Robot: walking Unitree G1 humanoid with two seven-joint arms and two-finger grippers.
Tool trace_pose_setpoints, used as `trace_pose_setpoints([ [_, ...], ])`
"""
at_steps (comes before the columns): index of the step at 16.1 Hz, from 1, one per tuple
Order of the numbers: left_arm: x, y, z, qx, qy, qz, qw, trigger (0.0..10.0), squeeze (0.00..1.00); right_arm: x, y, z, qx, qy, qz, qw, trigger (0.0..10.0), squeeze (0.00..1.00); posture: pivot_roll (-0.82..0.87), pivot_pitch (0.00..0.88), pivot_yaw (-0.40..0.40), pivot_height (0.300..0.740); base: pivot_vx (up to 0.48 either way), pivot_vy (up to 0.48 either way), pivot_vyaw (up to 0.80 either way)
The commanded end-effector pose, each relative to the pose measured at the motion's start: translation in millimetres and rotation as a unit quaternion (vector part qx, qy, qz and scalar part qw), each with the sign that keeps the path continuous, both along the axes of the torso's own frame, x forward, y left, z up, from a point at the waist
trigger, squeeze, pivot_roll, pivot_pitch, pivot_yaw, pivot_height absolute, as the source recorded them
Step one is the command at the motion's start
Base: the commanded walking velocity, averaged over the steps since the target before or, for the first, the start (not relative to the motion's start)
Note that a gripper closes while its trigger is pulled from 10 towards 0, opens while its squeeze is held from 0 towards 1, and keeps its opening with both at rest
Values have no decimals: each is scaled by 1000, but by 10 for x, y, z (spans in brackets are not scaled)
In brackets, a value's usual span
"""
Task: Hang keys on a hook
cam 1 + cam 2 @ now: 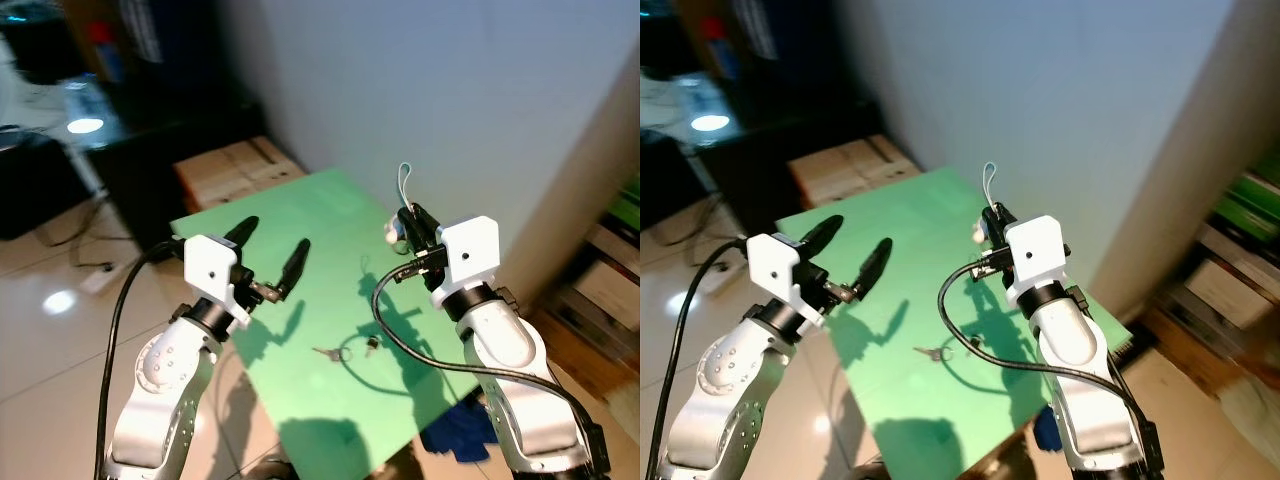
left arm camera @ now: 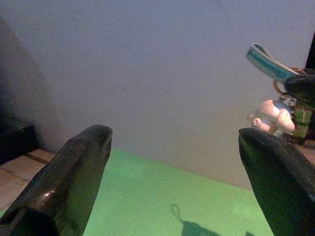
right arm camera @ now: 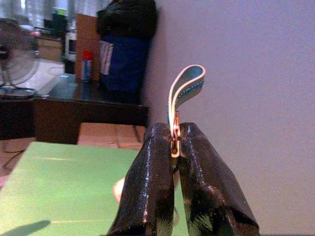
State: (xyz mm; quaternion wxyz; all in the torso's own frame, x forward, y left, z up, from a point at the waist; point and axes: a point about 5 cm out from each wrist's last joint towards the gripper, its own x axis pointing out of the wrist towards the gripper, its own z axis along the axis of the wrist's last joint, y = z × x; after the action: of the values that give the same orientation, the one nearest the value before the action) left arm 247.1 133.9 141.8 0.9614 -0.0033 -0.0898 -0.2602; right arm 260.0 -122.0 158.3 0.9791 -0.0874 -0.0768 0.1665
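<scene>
While the left gripper (image 1: pixel 272 250) hovers with jaws apart, the right gripper (image 3: pixel 174 147) clamps the key strap (image 3: pixel 186 88) loop-up near the table's (image 1: pixel 300 210) far edge, seemingly for hooking.

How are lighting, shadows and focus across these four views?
Eye views: sharp hard shadows of both arms on the green table, glare spots on the glossy floor, background soft. Left wrist view: the black fingers loom blurred and the pink charm is soft. Right wrist view: the strap loop is fairly crisp, the room behind hazy.
</scene>
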Motion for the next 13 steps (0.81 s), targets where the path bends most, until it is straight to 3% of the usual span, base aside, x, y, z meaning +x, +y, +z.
trace_pose_setpoints([
  [1,-49,2,-36,24,6,-3,1000,10000,0,-54,23,-16,-3,10,5,1000,10000,0,-50,0,46,740,0,0,800],
  [4,-101,18,-110,49,19,-6,999,10000,0,-150,20,-121,5,30,-2,1000,10000,0,-41,0,53,740,0,0,800],
  [7,-54,0,-105,58,20,-2,998,10000,0,-190,5,-194,20,53,-8,998,10000,0,-39,0,52,740,0,0,0],
  [13,-27,-9,-73,65,14,-8,998,10000,0,-192,-37,-251,36,67,-24,997,10000,0,-28,0,53,740,-301,0,0],
])
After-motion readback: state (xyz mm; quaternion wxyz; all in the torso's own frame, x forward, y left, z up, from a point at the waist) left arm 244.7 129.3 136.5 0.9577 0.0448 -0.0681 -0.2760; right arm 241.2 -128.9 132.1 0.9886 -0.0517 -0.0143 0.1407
